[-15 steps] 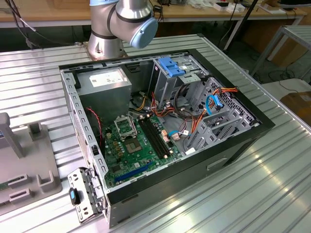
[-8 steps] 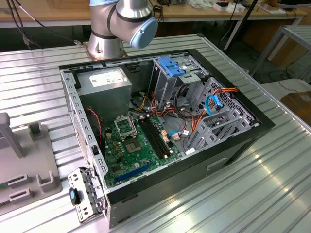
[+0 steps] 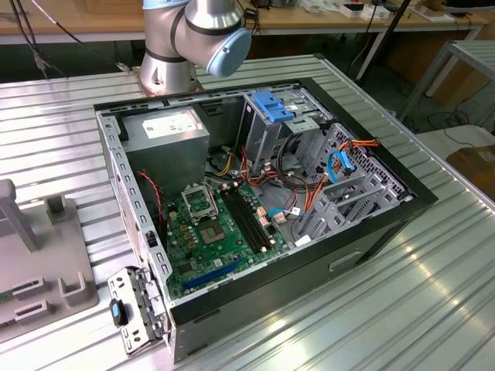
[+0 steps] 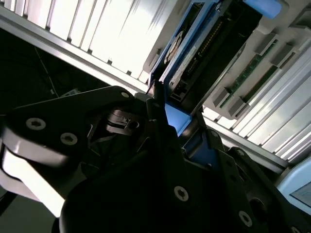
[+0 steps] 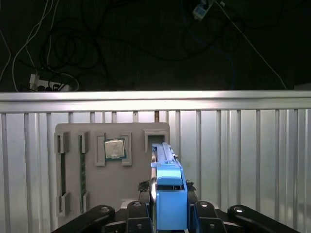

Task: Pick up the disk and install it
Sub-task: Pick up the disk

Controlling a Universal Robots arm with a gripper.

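Observation:
In the first wrist view my gripper (image 5: 169,206) is shut on the disk (image 5: 167,187), gripping it on edge by its bright blue side rail. The disk stands over the grey fixture plate (image 5: 73,136), close to a U-shaped holder (image 5: 155,137). Whether it still touches the plate I cannot tell. In the second wrist view the disk (image 4: 194,53) runs away from the gripper (image 4: 172,121), with its blue rail and dark connector edge showing. The open computer case (image 3: 387,224) lies on the slatted table in the exterior view.
Inside the case are the drive cage with a blue top latch (image 3: 272,104), the power-supply box (image 3: 166,127), the motherboard (image 3: 209,232) and loose cables (image 3: 309,182). The arm's base (image 3: 186,39) stands behind the case. The fixture plate also holds a processor chip (image 5: 114,149) and memory sticks (image 5: 82,167).

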